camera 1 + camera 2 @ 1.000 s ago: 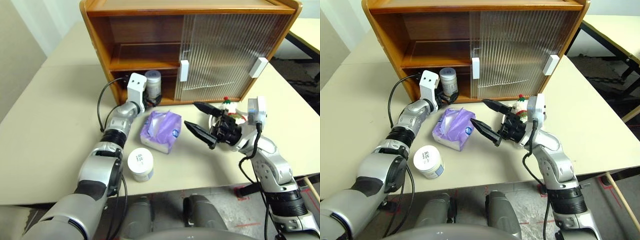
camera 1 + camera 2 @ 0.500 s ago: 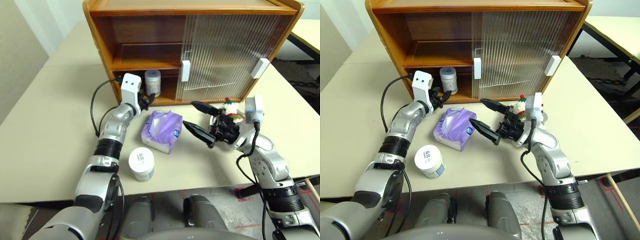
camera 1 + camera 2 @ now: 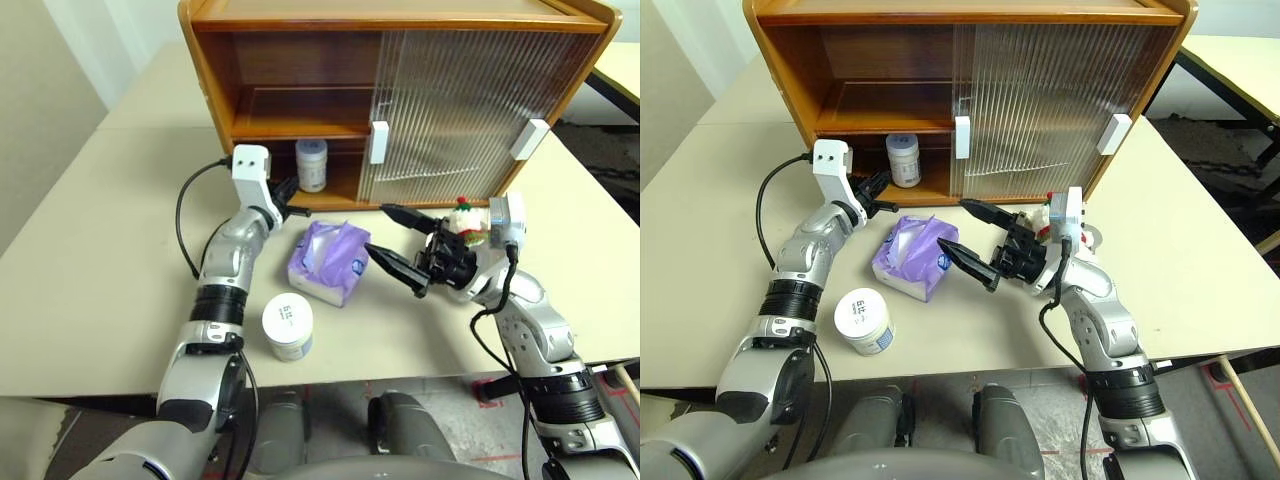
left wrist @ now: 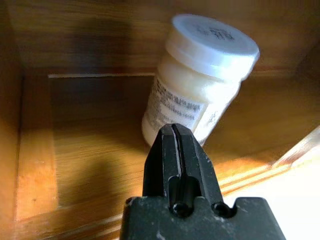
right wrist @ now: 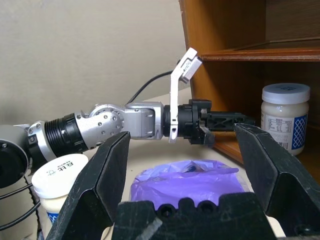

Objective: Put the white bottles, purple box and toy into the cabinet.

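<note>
The cabinet (image 3: pixel 215 95) stands at the back of the table with its left half open. One white bottle (image 3: pixel 311 164) stands upright on its bottom floor. My left gripper (image 3: pixel 293 187) hangs shut and empty just outside that opening, a short way from the bottle (image 4: pixel 200 80). The other white bottle (image 3: pixel 288 326) stands near the table's front edge. Between my arms lies the purple box (image 3: pixel 328 262). My right gripper (image 3: pixel 376 228) is open, its tips beside the box's right side. The toy (image 3: pixel 466 222) sits behind my right wrist.
Two ribbed sliding doors with white handles (image 3: pixel 378 142) (image 3: pixel 530 139) cover the cabinet's right half. The beige table (image 3: pixel 100 250) has free room on its left. Its front edge runs close in front of the loose bottle. Another table (image 3: pixel 1240 60) stands at the far right.
My left gripper let go of the bottle in the cabinet, drew back out of the opening a little and shut. The bottle stays on the cabinet floor. My right arm kept still.
</note>
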Available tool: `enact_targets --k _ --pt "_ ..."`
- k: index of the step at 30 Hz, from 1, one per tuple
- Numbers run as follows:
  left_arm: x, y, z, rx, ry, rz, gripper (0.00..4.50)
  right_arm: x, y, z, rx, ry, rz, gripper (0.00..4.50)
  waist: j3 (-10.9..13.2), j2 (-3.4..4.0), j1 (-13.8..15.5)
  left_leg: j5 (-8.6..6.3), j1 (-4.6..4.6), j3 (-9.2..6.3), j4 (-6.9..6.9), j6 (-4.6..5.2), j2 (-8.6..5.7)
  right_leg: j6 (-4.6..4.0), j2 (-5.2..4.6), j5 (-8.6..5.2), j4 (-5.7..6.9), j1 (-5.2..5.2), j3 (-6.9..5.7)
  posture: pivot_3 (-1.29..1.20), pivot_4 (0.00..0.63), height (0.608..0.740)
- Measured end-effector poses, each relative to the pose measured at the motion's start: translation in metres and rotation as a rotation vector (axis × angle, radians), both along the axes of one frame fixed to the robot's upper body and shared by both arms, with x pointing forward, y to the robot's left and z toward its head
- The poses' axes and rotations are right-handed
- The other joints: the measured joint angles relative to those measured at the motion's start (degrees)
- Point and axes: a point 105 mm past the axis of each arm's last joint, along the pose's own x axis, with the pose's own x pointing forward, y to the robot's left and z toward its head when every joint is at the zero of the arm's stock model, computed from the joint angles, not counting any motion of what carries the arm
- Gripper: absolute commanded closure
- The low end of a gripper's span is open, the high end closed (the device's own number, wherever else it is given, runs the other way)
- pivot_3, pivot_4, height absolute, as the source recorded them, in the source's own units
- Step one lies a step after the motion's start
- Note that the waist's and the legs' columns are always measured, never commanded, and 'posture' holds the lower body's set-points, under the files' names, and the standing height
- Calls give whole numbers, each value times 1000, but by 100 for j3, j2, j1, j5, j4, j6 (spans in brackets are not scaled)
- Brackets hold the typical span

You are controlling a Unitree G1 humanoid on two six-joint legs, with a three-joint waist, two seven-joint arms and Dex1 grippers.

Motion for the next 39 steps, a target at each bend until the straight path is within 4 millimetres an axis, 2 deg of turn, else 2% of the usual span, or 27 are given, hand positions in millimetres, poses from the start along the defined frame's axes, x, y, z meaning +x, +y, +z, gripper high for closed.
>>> enact_targets --k 4,11,20,39 --pt "9 0 5 -41 -6 37 4480 0 0 0 -1 0 2 0 0 0 -7 0 1 0 0 0 -3 0 3 0 1 0 1 73 59 740" --pt "21 -6 1 -35 -5 70 4480 -1 -1 -1 -4 4 0 0 1 -2 6 2 5 -7 0 -3 -19 8 -2 18 3 6 1 48 60 740" --pt "28 -6 -3 -9 -3 92 4480 -4 -2 -1 -15 -3 -5 0 3 -6 -2 31 4 -8 0 -5 -23 28 -2 25 -15 11 2 40 62 740" --pt "25 -33 -10 104 21 -115 4480 -4 0 0 -3 1 -16 0 10 -16 184 68 -32 -12 0 19 -25 52 -22 87 -73 15 -27 44 67 740"
